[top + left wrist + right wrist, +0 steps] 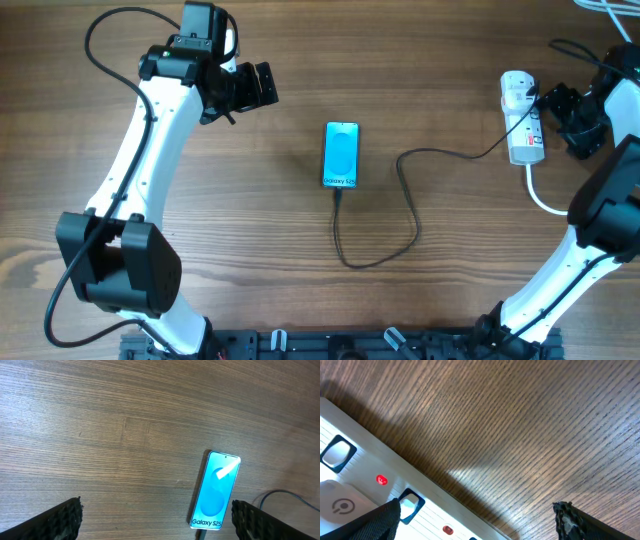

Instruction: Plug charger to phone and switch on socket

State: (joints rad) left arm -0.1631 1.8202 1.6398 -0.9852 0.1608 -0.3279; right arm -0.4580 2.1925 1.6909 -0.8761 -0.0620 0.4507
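While left hand [156, 510] and right hand [477, 507] gape apart, glossy rectangular phone [341, 154], oblong socket [522, 120].

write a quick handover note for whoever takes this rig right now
Grippers: the left end effector is open and empty, hovering off to the side of the phone. The right end effector is open and empty, close beside the socket.
Things: the phone lies mid-table, screen lit. The charger loops from its lower end across to the socket.
Done, as it looks: the charger is joined at both ends, and a red lamp glows on the socket.
Left: confirm that lamp means the switch is on. If not, press it.
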